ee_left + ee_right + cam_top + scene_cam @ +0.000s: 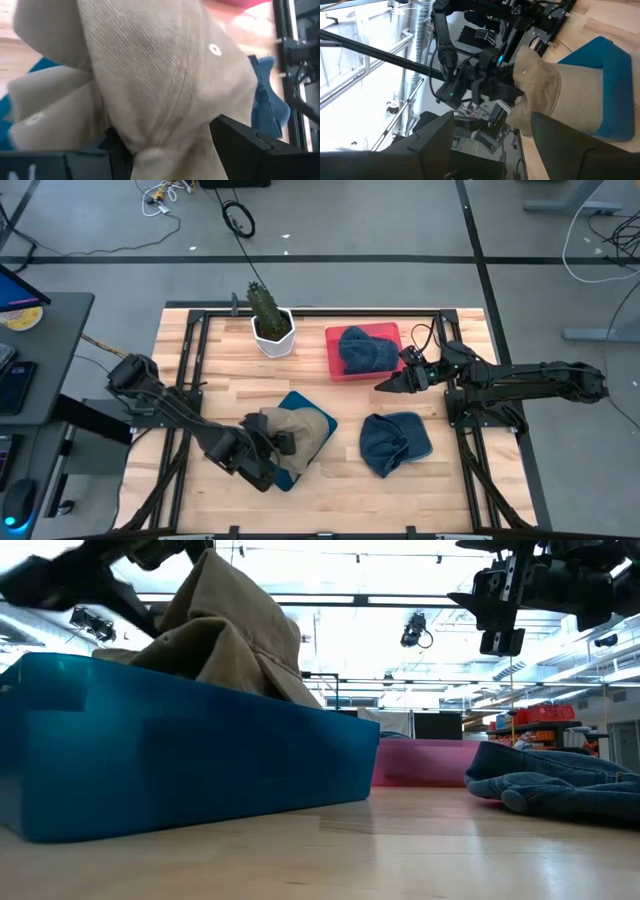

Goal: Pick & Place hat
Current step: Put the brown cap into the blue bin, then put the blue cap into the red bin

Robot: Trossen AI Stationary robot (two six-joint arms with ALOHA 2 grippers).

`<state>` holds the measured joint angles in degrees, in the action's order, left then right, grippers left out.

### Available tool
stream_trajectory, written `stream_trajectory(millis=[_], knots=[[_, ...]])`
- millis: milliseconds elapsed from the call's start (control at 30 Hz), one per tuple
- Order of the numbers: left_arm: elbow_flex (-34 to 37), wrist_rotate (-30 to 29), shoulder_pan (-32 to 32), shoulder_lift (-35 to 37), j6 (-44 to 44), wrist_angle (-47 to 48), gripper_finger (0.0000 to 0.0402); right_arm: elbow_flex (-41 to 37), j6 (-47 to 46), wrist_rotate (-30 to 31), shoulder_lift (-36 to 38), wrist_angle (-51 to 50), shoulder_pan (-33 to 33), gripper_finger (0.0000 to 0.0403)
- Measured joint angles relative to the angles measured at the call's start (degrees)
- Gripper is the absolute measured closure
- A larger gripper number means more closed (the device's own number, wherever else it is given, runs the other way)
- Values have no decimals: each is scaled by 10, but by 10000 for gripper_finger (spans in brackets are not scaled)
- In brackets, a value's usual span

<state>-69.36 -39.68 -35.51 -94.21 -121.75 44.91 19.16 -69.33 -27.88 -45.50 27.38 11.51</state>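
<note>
Overhead camera: looks straight down on the whole light wooden slatted table (pixel 350 470), both arms in frame, grey floor around it.

Table-height camera: sits at the table surface, facing level across it into the room behind. The blue plastic bin (pixel 180 750) stands very near at 9 o'clock; the flat red plastic tray (pixel 425 760) lies farther back, just right of centre.

Left wrist camera: pressed close to the crumpled tan fabric hat (pixel 150 75), which fills nearly the whole frame.

Right wrist camera: tilted, looking across the table at the same hat (pixel 540 85) and bin (pixel 602 85) from farther off.

Shared ground: hat and bin appear in all four views; the loose dark blue denim hat (pixel 395 442) shows in overhead and table-height views (pixel 560 785).
</note>
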Motion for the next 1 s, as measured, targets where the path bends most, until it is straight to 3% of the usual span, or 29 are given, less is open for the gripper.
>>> stream_trajectory(millis=[200,467,600,700,900,1000], knots=[[-1,50,-7,53,55,-1,161,0,4,-5,0,-2,0,137],[0,210,-15,100,99,4,161,0,11,-6,0,-2,0,137],[0,217,-30,125,71,3,166,0,13,-15,0,-2,0,137],[0,175,-44,149,56,1,181,0,15,-17,0,-3,0,137],[0,-55,-51,190,82,17,229,0,26,-17,0,-6,0,137],[0,-136,-32,198,117,17,251,0,27,-17,0,-6,0,137]])
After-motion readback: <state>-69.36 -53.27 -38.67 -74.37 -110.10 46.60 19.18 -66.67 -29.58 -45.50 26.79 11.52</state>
